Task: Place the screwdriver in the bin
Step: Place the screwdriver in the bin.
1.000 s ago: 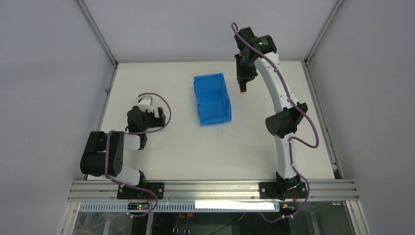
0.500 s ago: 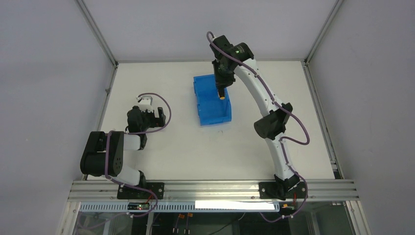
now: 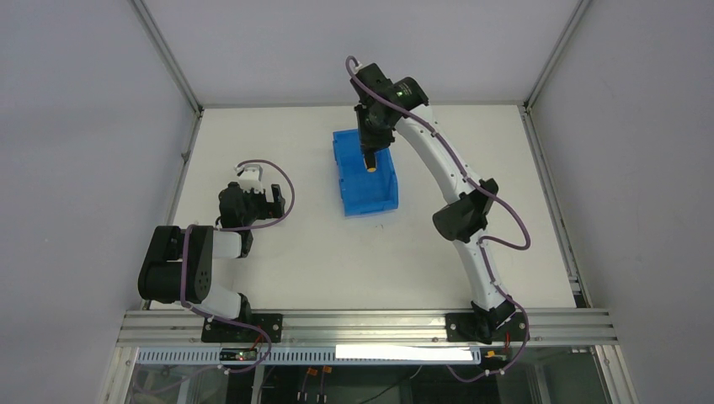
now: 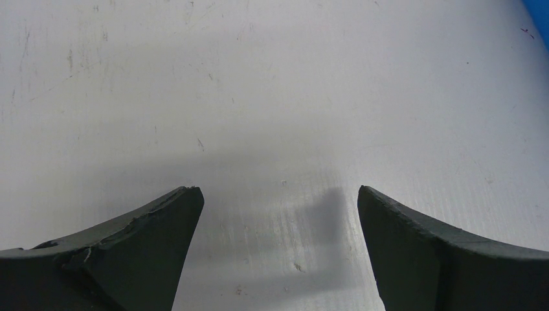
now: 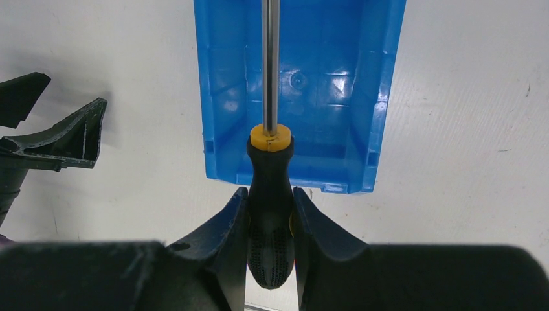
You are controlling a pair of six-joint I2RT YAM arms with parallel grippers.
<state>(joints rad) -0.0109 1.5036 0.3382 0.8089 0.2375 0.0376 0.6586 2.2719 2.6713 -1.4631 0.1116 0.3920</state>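
Observation:
The blue bin (image 3: 347,187) stands at the middle of the table, and its floor (image 5: 336,97) fills the top of the right wrist view. My right gripper (image 3: 369,150) hangs above the bin's far half, shut on the screwdriver (image 3: 370,167). Its fingers (image 5: 270,197) clamp the black handle (image 5: 270,168). The thin metal shaft (image 5: 270,65) points away over the bin's inside. My left gripper (image 3: 271,202) rests low at the left of the table, open (image 4: 278,194) with only bare table between its fingers.
A corner of the bin (image 4: 541,9) shows at the top right of the left wrist view. The left gripper's black fingers (image 5: 65,133) sit to the left of the bin in the right wrist view. Grey walls and metal rails (image 3: 168,59) border the table.
My right arm has swung left with the screwdriver, from beside the bin's right wall to above the bin. The left arm has not moved.

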